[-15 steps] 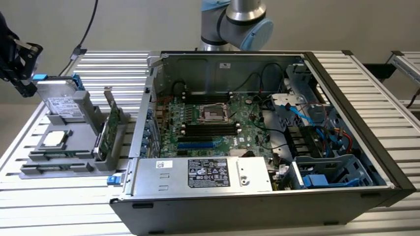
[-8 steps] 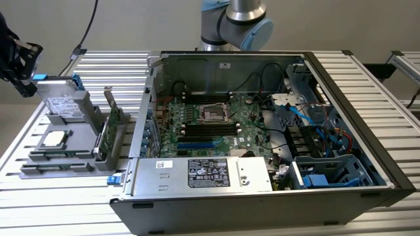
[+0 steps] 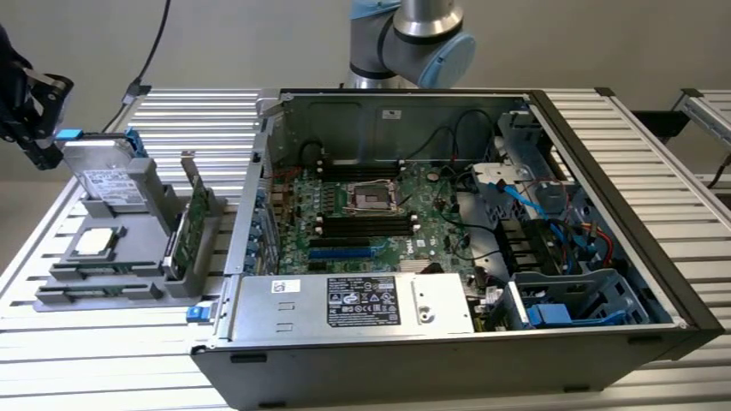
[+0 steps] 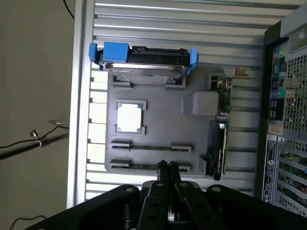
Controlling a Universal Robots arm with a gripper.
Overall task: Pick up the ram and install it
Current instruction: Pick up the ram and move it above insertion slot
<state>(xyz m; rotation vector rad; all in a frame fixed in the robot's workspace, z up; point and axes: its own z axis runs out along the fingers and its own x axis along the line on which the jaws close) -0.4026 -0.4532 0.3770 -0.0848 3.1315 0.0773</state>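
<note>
Risk: tool [image 4: 168, 166], tips pressed together & empty, over ram [image 4: 144, 166] in grey tray [image 4: 163, 129]; if lowered w/o spreading, could jab board edge, no grip.

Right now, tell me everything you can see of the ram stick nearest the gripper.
The ram is a long, thin green circuit-board strip, seen from above as a narrow line. It sits in a slot of the grey holder, its ends in grey clips, parallel to a second stick beside it. The shut gripper hangs over it, off-centre; they do not touch.
</note>
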